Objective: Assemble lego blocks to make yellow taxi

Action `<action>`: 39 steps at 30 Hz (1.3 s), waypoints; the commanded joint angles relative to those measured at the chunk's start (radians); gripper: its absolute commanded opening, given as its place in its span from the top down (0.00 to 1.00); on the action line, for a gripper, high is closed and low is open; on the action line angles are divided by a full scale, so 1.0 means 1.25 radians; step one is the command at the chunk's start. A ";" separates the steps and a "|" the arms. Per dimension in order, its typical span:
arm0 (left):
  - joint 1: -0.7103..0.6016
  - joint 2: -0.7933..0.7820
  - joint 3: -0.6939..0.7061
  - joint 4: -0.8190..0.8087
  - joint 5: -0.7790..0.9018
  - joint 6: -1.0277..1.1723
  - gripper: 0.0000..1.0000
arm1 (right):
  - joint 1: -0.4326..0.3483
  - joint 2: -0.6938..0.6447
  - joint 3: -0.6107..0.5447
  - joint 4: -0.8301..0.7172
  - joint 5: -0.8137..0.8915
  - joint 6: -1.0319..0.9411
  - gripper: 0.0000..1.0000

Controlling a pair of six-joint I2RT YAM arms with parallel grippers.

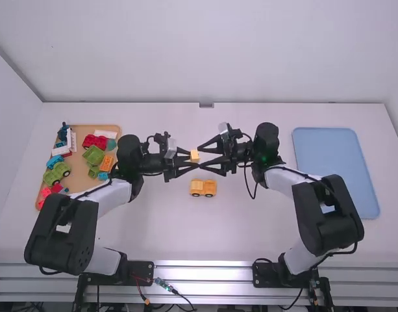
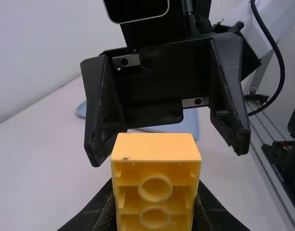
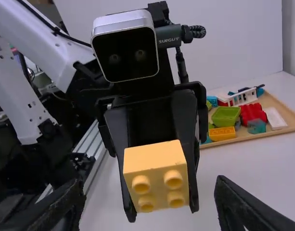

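Near the middle of the table, above its surface, a small yellow-orange block (image 1: 195,156) is held by my left gripper (image 1: 189,162). In the left wrist view the block (image 2: 156,180) sits between the closed-in fingers of my left gripper (image 2: 156,211). My right gripper (image 1: 204,156) faces it from the right, fingers apart around the block's near end. In the right wrist view the block's studs (image 3: 159,178) face the camera, and my right gripper (image 3: 149,207) is open, not touching it. A yellow taxi body on wheels (image 1: 202,188) stands on the table just below.
A wooden tray (image 1: 84,128) with several coloured blocks and toy parts lies at the left, partly behind the left arm. A blue tray (image 1: 335,172) lies at the right beside the right arm.
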 commanded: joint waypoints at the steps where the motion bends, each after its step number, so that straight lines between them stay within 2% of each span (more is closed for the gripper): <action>1: -0.001 -0.009 -0.007 0.003 0.027 -0.008 0.98 | 0.012 0.009 -0.001 0.005 -0.004 0.004 0.34; 9: -0.003 -0.009 -0.007 0.003 0.030 -0.010 0.98 | 0.017 0.009 -0.001 0.008 -0.003 -0.011 0.52; 26: -0.002 -0.009 -0.007 0.018 0.078 -0.011 0.99 | 0.038 0.009 -0.001 0.007 -0.003 -0.041 0.50; 39: -0.002 -0.009 -0.014 0.009 0.078 -0.008 0.98 | 0.038 0.009 -0.001 0.008 0.002 -0.053 0.52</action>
